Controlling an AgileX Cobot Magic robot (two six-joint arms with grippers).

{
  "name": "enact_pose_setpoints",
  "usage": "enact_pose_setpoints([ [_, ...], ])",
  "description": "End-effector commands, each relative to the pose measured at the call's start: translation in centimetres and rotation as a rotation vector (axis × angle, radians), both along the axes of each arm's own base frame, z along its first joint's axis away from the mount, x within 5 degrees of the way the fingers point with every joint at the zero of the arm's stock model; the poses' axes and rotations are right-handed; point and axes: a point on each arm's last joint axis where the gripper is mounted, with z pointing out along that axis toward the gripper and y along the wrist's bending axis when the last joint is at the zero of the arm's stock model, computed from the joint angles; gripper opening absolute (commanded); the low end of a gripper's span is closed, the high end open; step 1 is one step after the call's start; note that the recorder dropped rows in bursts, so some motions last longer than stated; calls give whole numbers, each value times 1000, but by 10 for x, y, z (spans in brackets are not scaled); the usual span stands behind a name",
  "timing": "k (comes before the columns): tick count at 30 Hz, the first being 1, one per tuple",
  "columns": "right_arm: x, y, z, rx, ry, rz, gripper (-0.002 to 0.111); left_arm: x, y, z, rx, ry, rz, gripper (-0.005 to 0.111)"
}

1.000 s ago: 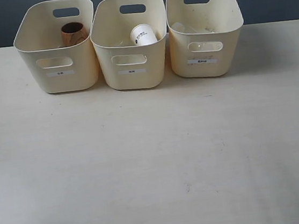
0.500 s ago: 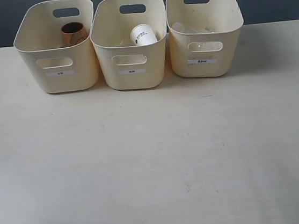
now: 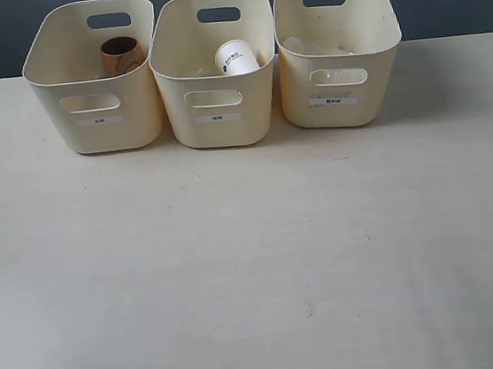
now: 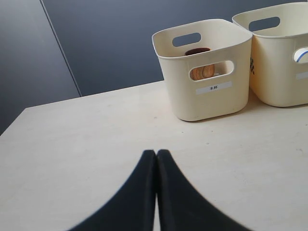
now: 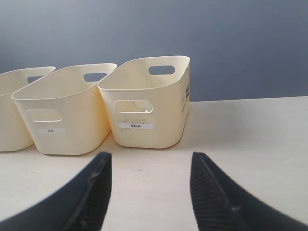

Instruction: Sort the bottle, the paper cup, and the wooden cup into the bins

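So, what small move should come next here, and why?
Probably just hold position: the wooden cup lies in the left bin, the paper cup in the middle bin, the bottle seemingly in the right bin. The left tool is shut, the right tool open, neither holding anything.

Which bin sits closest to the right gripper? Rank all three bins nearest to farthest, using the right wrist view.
1. Right bin, straight ahead of the right gripper.
2. Middle bin, next along the row.
3. Left bin, far end of the row, only partly in view.
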Motion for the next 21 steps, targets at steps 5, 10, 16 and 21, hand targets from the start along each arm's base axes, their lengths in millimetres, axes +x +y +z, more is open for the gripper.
enact_pose_setpoints([
  [5,0,-10,-4,46,46,-121,48,0,0,0,4,-9,-3,0],
  [10,0,-19,-6,108,67,-221,48,0,0,0,4,-9,-3,0],
  [16,0,-26,-6,173,71,-304,48,0,0,0,4,-9,-3,0],
  [21,0,-27,-6,165,62,-322,48,0,0,0,4,-9,-3,0],
])
